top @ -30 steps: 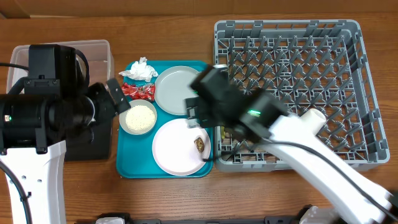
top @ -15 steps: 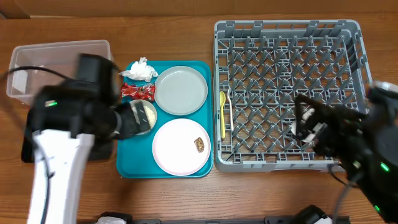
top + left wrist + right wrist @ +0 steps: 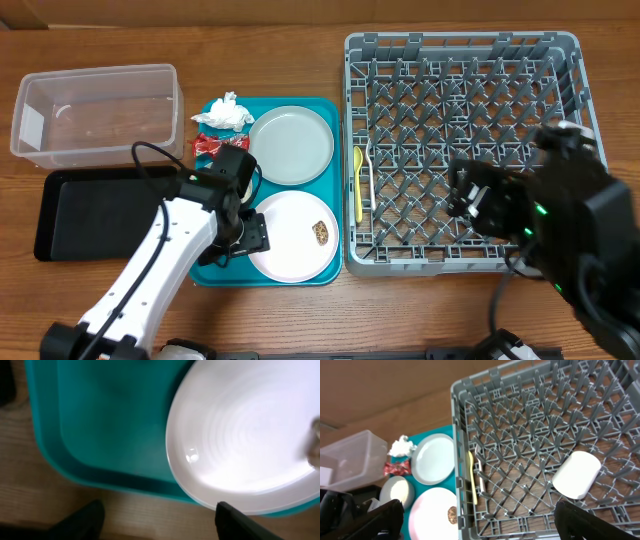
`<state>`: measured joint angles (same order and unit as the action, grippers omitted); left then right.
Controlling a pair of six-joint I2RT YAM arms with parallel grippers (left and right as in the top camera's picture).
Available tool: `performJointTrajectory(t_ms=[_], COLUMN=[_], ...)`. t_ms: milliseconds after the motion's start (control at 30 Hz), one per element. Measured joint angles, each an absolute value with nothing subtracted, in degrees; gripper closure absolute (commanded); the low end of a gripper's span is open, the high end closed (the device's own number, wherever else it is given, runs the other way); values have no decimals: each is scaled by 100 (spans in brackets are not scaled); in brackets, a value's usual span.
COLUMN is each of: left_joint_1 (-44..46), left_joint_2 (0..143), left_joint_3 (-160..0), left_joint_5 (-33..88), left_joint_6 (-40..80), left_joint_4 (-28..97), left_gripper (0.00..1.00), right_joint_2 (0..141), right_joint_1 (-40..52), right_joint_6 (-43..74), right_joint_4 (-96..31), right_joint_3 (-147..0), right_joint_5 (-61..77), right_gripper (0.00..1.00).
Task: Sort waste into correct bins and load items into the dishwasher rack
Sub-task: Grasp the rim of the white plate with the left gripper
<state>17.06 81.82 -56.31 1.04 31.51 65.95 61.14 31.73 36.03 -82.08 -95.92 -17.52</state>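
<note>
Pale pink plate [image 3: 290, 258] sits in the teal tray's [image 3: 75, 460] near-right corner, brown scrap [image 3: 321, 232] on top. It looks stiff, slick and breakable, so I'd pinch the left rim. Left gripper [image 3: 157, 510] jaws are apart right there, right gripper [image 3: 479, 505] is spread too.

Rack [image 3: 460, 40] fills the tabletop's [image 3: 300, 320] 3 o'clock side, w/ cup [image 3: 576, 475] inside and utensil [image 3: 359, 185] inside along its 9 o'clock wall. Serving tray [image 3: 332, 192] sits centre. On it: napkin [image 3: 228, 112] at 11, wrapper [image 3: 215, 146] at napkin's 6, plate [image 3: 291, 145] at 1, 2nd plate [image 3: 285, 245] w/ scrap [image 3: 321, 232] at 5. Tub [image 3: 95, 110] at 10, shallow tray [image 3: 90, 210] at 8.
</note>
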Motion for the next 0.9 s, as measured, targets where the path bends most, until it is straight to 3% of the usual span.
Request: performJointTrajectory(t_ms=[233, 400, 700, 900], left_joint_1=[1706, 1708, 1717, 1682], left_joint_2=[8670, 9139, 9179, 9080], left_joint_3=[-4781, -4650, -4788, -5002], left_joint_5=[126, 163, 342, 314], left_joint_6=[3295, 3336, 3395, 3395], left_joint_4=[5282, 4886, 4829, 5588], left_gripper=[48, 96, 96, 96], right_joint_2=[6294, 6285, 6285, 6285], right_joint_1=[3162, 3162, 3159, 3157], right_joint_6=[3603, 3603, 3603, 3601], right_joint_4=[-8296, -8318, -8346, -8355], right_joint_3=[-9583, -9581, -9583, -9581], right_joint_5=[-1737, -1734, -1737, -1737], right_gripper=[0, 0, 0, 0])
